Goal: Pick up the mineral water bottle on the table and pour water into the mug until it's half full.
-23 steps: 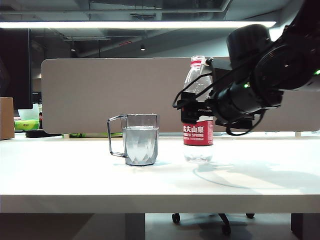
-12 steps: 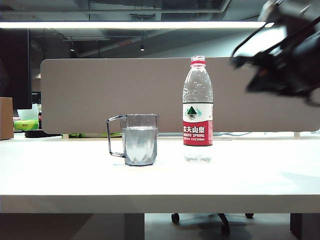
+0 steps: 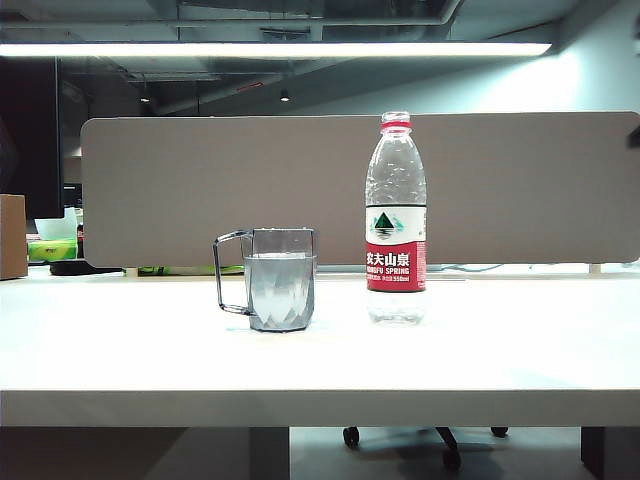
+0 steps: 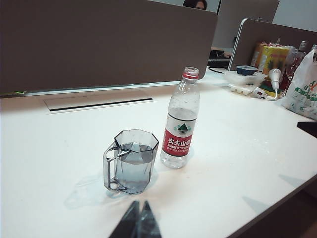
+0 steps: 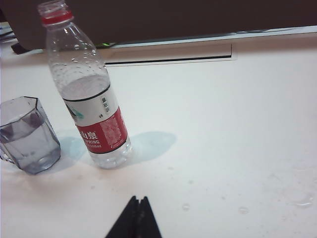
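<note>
Item 1, the left gripper (image 4: 139,221): dark pointed fingertips pressed together, clenched on nothing, poised above the table's near edge in front of the mug and apart from it. It does not appear in the exterior view.

Item 2, the mug (image 3: 275,279): short transparent grey-tinted faceted cup, upright on the table, thin dark angular handle (image 3: 228,271) on its left side in the exterior view. It holds clear colourless water (image 3: 280,289) up past its middle. It is seen also in the left wrist view (image 4: 130,161) and, partly cut off, in the right wrist view (image 5: 27,135).

Item 3, the table (image 3: 500,350): wide flat white desk top with a thick pale front edge. Small droplets lie on it in the right wrist view.

Item 4, the mineral water bottle (image 3: 396,220): tall clear plastic bottle, red neck ring, red-and-white label with a green mountain logo, no cap visible. It stands upright just right of the mug, not touching it, free of both grippers, partly filled.

Item 5, the right gripper (image 5: 136,218): dark fingertips closed together, empty, above the bare table near the bottle, clear of it.
</note>
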Robot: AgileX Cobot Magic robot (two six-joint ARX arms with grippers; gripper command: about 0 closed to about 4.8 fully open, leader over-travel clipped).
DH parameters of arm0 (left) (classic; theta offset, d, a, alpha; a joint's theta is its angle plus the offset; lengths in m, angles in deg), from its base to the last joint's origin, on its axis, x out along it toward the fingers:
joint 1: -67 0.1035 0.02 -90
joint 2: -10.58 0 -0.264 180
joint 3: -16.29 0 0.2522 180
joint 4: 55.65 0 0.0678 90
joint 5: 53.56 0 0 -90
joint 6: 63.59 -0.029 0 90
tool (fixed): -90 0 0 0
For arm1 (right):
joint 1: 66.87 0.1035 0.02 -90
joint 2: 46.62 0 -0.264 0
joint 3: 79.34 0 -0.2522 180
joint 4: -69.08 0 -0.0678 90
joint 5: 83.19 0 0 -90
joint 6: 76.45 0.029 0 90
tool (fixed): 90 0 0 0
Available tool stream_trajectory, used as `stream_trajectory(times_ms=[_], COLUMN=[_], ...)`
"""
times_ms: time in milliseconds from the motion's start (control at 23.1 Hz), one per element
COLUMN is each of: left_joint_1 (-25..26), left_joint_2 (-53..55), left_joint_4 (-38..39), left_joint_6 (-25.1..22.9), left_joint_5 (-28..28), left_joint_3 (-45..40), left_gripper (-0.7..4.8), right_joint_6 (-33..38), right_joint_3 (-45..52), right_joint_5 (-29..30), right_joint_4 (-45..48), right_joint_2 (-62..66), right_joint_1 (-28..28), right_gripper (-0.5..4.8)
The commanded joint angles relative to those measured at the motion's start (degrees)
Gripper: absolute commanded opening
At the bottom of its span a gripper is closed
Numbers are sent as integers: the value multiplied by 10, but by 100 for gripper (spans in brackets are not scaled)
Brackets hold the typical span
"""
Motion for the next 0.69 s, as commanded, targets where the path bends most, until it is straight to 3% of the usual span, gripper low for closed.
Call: stream_trajectory(times_ms=[43, 475, 691], left_joint_1=[-1, -1, 0], left_joint_2=[0, 0, 0], left_joint_4=[-3, -3, -3], left_joint_6=[-2, -2, -2], left_joint_5=[-2, -2, -2], left_joint_3=[1, 1, 1], left_gripper=[-5, -5, -5], right_joint_6=[-5, -31, -30], right_joint_3=[31, 108, 106], right_joint_5=[4, -2, -61], right_joint_4=[-30, -130, -214], right_joint_2=[-88, -245, -293], right_joint_1=[-7, -19, -59], right_gripper=[-8, -8, -5])
